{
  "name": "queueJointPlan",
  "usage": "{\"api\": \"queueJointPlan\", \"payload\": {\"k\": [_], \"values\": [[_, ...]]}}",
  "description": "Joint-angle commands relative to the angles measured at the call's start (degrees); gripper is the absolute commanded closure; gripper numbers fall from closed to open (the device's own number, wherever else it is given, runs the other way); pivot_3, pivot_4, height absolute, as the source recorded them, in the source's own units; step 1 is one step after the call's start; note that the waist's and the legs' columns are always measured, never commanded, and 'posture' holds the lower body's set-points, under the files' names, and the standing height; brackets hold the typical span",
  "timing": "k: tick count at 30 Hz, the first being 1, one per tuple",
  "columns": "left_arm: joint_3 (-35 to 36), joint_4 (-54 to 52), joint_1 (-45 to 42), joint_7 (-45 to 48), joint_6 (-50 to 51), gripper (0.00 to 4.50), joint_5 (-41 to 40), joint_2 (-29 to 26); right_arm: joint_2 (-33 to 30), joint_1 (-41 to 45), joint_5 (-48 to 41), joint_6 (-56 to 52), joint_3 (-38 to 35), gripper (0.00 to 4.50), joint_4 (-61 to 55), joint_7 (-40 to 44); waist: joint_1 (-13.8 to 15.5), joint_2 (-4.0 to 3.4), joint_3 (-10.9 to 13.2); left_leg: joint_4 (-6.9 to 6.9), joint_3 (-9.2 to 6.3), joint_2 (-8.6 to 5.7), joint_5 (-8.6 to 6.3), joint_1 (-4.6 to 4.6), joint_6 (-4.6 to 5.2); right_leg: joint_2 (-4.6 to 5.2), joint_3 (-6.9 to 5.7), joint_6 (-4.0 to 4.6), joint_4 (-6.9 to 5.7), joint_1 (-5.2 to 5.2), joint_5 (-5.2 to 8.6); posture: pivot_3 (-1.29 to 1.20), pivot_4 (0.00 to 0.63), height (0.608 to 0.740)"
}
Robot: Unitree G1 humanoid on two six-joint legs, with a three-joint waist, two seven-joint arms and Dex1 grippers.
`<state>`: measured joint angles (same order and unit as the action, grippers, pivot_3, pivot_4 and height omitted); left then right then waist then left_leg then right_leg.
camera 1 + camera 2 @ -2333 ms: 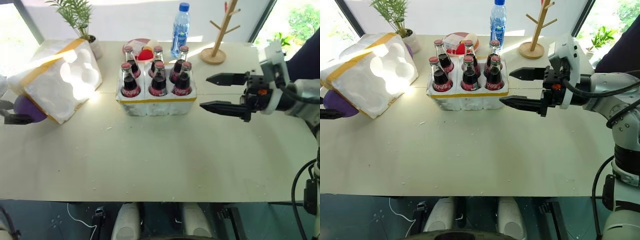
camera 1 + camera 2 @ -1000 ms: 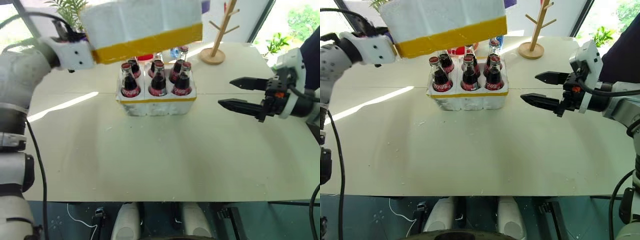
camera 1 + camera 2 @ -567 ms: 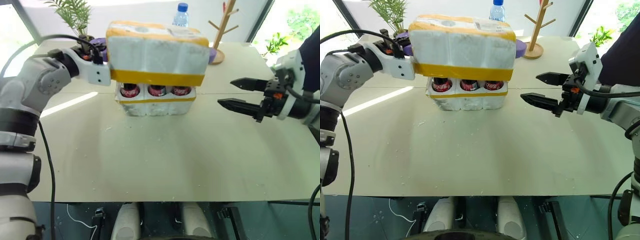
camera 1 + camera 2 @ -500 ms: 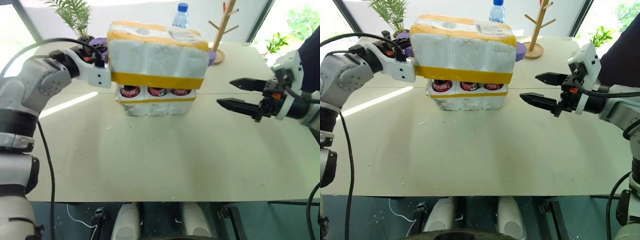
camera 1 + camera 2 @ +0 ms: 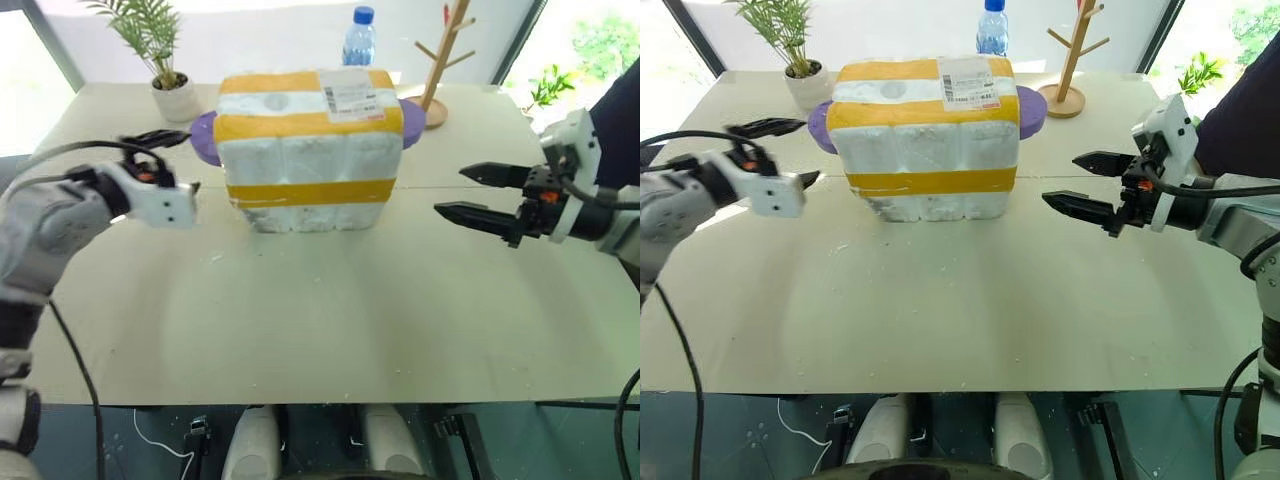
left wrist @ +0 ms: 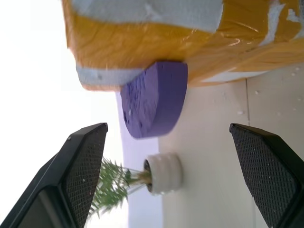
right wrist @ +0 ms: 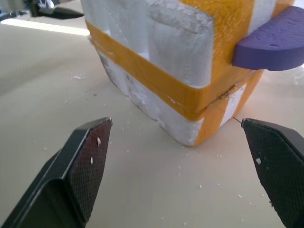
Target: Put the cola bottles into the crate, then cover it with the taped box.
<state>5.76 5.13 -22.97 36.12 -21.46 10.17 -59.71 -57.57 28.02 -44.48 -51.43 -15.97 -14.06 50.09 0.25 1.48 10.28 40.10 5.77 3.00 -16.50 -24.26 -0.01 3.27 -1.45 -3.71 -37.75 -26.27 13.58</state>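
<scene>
Both tools stand wide and empty, the left tool (image 5: pixel 160 165) and right tool (image 5: pixel 470 195) flanking the taped box (image 5: pixel 308 150). The box sits over the crate on the counter (image 5: pixel 320 310), hiding all but its lower part. The covering step looks finished; next probably comes only checking the seating.

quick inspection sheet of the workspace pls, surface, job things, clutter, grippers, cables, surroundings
surface: pale table, scattered white foam crumbs.
job's things: taped box sits down over the crate; no bottles visible, crate's lower part shows below; purple handles stick out at both sides; shipping label on top.
clutter: water bottle, wooden peg stand, potted plant, all behind the box.
grippers: left gripper open, clear of the box; right gripper open, empty, off the box's right side.
cables: black cable along the left arm.
surroundings: bright windows, greenery outside.
</scene>
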Motion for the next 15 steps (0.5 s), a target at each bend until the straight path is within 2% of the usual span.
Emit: {"api": "queueJointPlan", "payload": {"k": [1, 3, 5, 8, 11, 15], "values": [[11.1, -6.5, 5.5, 8.9, 14.2, 0.23, -18.0, -1.4, -1.9, 1.1, 2.3, 3.3, -0.4, 0.0, 3.4, 3.0, 0.0, 0.0, 0.0, 0.0, 0.0, 0.0, 0.0, 0.03, 0.0, 0.01, 0.0, 0.0, 0.0, 0.03, 0.0, 0.0, 0.15, 0.74], [18.0, -9.0, 7.0, 13.6, 37.4, 0.23, -34.4, -2.1, -2.5, 2.6, 3.6, 4.6, 0.9, 0.0, 6.1, 5.1, 0.2, 0.0, 0.0, 0.0, 0.0, -0.01, 0.0, 0.06, 0.0, 0.01, -0.01, 0.0, -0.01, 0.06, 0.0, 0.0, 0.15, 0.74], [23.5, -7.1, 5.6, 18.7, 54.1, 0.23, -47.5, -4.5, -2.4, 5.0, 4.4, 5.7, 2.4, 0.0, 8.7, 7.3, 0.1, 0.0, 0.0, 0.01, -0.03, 0.01, 0.01, 0.07, -0.02, -0.01, -0.01, -0.01, -0.03, 0.06, 0.01, 0.0, 0.15, 0.74], [27.2, -3.8, 4.5, 28.3, 68.0, 0.23, -57.0, -10.8, -1.6, 8.9, 5.1, 6.6, 4.8, 0.0, 12.0, 10.3, -0.3, -0.02, 0.0, 0.01, -0.02, -0.01, 0.01, 0.07, -0.02, -0.04, -0.01, -0.01, -0.03, 0.04, 0.01, 0.0, 0.15, 0.74], [26.7, -2.9, 5.0, 34.1, 70.9, 0.23, -57.8, -15.3, -0.9, 11.3, 6.1, 7.6, 7.1, 0.0, 14.2, 12.9, -0.4, -0.05, 0.0, -0.05, -0.03, -0.05, 0.01, 0.1, -0.01, -0.03, -0.01, -0.02, -0.01, 0.06, 0.04, 0.0, 0.15, 0.74], [24.0, -2.9, 5.4, 37.2, 66.1, 0.23, -53.2, -17.7, 0.4, 13.9, 7.9, 9.2, 9.6, 0.0, 16.5, 15.0, -0.9, -0.06, 0.0, -0.08, -0.02, -0.07, 0.01, 0.12, -0.02, -0.05, -0.01, 0.0, -0.01, 0.06, 0.05, 0.0, 0.15, 0.74]]}}
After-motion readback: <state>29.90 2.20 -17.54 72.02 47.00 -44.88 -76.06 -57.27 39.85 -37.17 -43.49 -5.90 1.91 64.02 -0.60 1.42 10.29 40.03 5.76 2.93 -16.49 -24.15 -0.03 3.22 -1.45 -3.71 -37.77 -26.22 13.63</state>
